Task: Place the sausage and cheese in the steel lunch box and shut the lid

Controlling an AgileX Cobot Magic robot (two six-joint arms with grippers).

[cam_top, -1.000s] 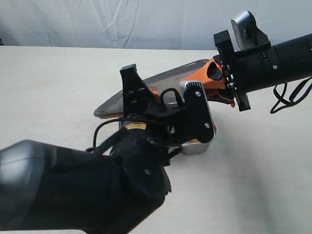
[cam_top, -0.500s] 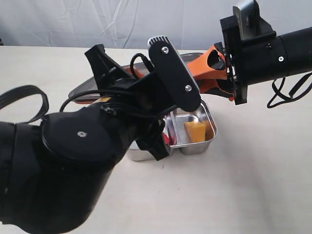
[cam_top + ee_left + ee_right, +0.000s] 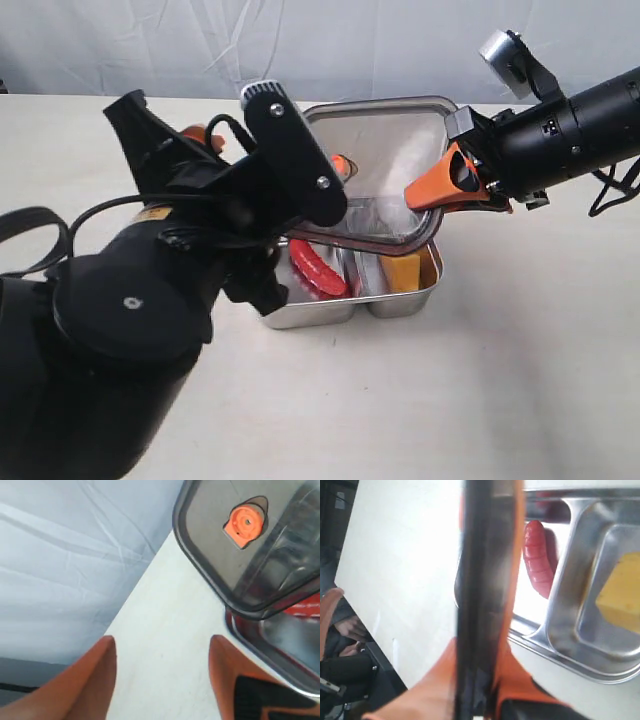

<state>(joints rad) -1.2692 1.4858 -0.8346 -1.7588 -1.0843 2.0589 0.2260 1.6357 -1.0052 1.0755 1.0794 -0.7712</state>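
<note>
Here, the right gripper [image 3: 432,192] was clamped on the dark smoky translucent plastic lid [image 3: 375,160], tilted above the shiny rectangular steel lunch box [image 3: 400,305] at frame centre; the left gripper [image 3: 162,642] stood open, empty. Closing well probably meant levelling the lid and squaring it to the rim. Inside lay 1 ribbed dark red sausage [image 3: 316,270] and 1 yellow-orange cheese wedge [image 3: 404,270], 1 per compartment.

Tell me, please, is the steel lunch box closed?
Open: the right gripper holds the lid tilted over the steel lunch box, compartments showing.
</note>
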